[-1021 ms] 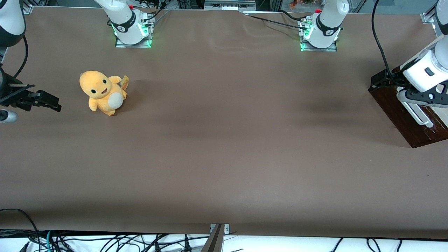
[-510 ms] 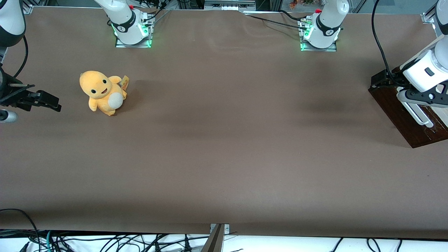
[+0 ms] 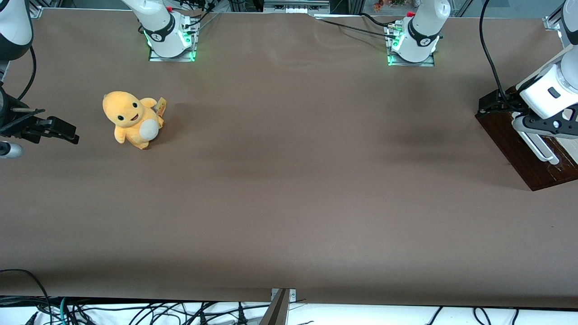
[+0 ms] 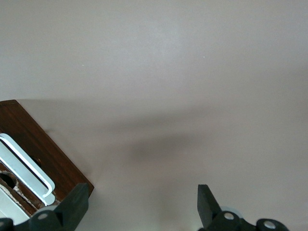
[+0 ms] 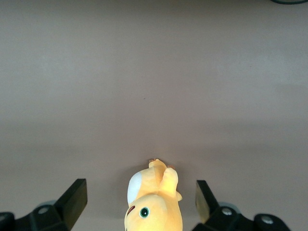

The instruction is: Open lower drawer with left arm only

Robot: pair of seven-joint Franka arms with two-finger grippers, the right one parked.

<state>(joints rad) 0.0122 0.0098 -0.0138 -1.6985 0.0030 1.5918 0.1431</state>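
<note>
The hand (image 4: 139,211) hovers above the lower drawer's (image 3: 519,144) dark front at the working arm's end of the worktop (image 3: 289,180), fingers (image 4: 72,207) spread wide apart, the white bar handle (image 4: 26,166) off to one side rather than between them. Close here and it risks pinching air, or clipping the wood edge and shoving the cabinet.

Robotics lab, brown-covered table (image 3: 289,180), bolted arm bases (image 3: 170,43), loose cables (image 3: 135,311)
</note>
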